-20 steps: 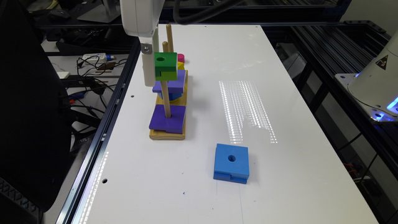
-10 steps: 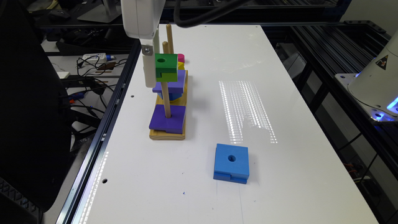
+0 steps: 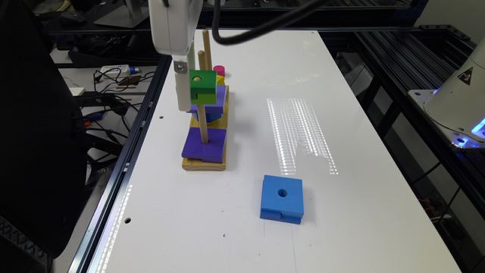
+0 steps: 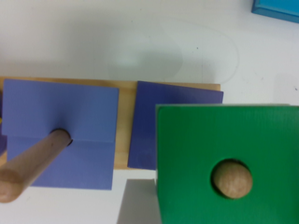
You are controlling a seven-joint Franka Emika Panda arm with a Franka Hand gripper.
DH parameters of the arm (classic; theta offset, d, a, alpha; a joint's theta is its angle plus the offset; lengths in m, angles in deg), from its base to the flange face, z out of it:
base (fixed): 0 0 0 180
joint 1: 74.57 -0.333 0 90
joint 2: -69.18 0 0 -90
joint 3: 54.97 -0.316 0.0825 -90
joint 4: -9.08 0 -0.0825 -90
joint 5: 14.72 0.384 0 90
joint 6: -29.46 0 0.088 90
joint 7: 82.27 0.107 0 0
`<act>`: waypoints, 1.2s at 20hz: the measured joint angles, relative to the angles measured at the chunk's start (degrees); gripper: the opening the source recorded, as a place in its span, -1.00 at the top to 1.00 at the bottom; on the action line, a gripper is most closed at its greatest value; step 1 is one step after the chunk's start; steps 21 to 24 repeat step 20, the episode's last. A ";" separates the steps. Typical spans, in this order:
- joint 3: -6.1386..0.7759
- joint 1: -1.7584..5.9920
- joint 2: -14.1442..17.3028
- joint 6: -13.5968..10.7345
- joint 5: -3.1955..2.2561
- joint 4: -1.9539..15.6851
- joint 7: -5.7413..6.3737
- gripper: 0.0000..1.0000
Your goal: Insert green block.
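The square dark-green block with a lime lower layer sits at the top of the nearest wooden peg, the peg's rounded tip just showing in its centre hole. From the wrist view the tip fills most of that hole, so threading has begun, by my reckoning. The white gripper hangs against the block's left side, apparently holding it, though how wide it stands I cannot tell. What remains is sliding the block down to the purple square block on the wooden base. A blue square block lies nearer, to the right, on the white table.
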 joint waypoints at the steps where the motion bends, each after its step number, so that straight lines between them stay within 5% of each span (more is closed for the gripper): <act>1: 0.00 -0.01 0.05 0.02 -0.06 0.00 0.06 1.00; 6: 0.02 -0.03 0.45 0.24 -0.24 -0.04 0.18 1.00; 11: 0.08 -0.02 2.79 2.15 -1.47 -0.08 0.75 1.00; 24: 0.08 -0.02 2.83 2.17 -1.49 -0.08 0.78 1.00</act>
